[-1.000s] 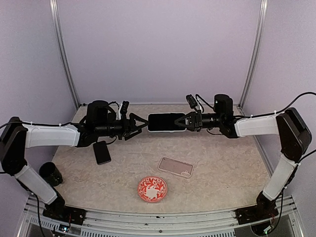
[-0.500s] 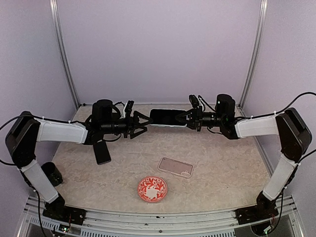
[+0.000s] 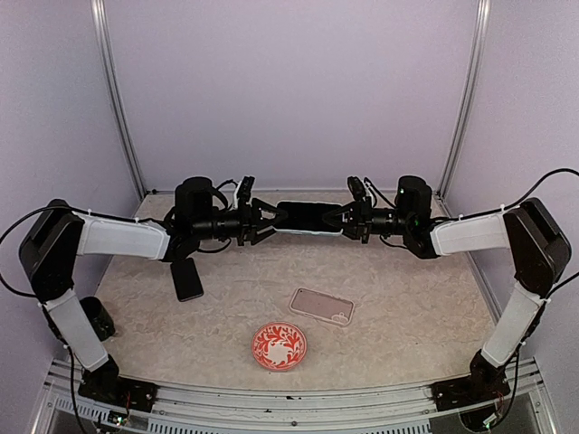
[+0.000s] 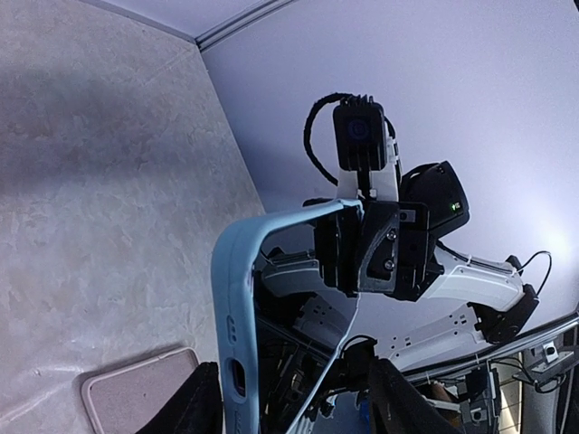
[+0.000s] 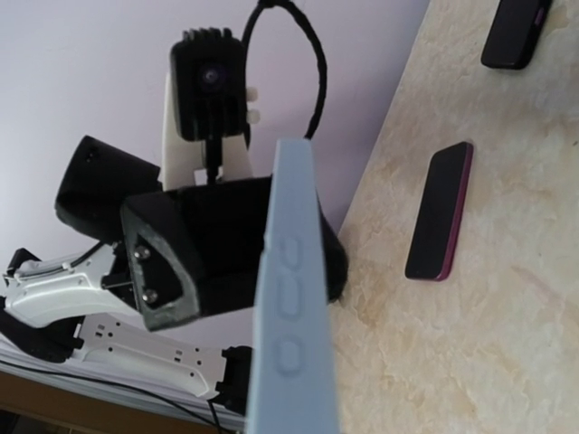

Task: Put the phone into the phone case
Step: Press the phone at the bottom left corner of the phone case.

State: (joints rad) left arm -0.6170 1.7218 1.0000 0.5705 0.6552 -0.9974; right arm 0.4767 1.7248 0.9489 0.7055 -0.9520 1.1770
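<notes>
My right gripper is shut on the right end of a pale blue phone case with a dark glossy face, held level above the back of the table. My left gripper is open, and its jaws stand either side of the case's left end. In the left wrist view the blue rim lies between my spread fingers. In the right wrist view the case's edge fills the middle. A dark phone with a magenta edge lies flat on the table at the left, also in the right wrist view.
A clear pinkish case lies flat mid-table, also in the left wrist view. A red patterned plate sits near the front. A black cup stands at the front left. Walls close in the table on three sides.
My left gripper has moved right, and its open jaws now straddle the blue case's left end. My right gripper has kept hold of the case at the same height.
</notes>
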